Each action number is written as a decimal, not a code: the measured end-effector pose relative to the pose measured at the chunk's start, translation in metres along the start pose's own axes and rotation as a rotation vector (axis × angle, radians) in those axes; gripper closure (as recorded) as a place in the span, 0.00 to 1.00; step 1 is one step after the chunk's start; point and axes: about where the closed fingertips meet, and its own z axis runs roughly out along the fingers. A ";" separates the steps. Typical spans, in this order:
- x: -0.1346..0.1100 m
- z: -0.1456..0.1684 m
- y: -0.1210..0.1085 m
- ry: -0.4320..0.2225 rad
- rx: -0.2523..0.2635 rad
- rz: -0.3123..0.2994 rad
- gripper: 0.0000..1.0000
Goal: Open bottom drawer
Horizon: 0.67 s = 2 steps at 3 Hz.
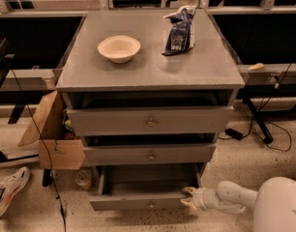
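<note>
The gripper [187, 198] sits low on the floor side, its two pale fingers [189, 191] spread around the right end of the bottom drawer [138, 202]. The drawer is pulled partway out, to the left of the fingers. Above them are two more grey drawer fronts. Higher up, on the cabinet top [148, 71], stand a bowl [119, 48] and a dark bag [179, 30].

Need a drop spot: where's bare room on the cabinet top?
Free: front strip of the cabinet top, and the gap between bowl and bag. Crowded: bottom drawer's right front corner, where the hand sits.
</note>
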 end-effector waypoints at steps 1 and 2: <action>0.001 0.001 0.008 -0.001 -0.001 -0.010 0.59; 0.000 0.002 0.011 -0.002 -0.003 -0.018 0.27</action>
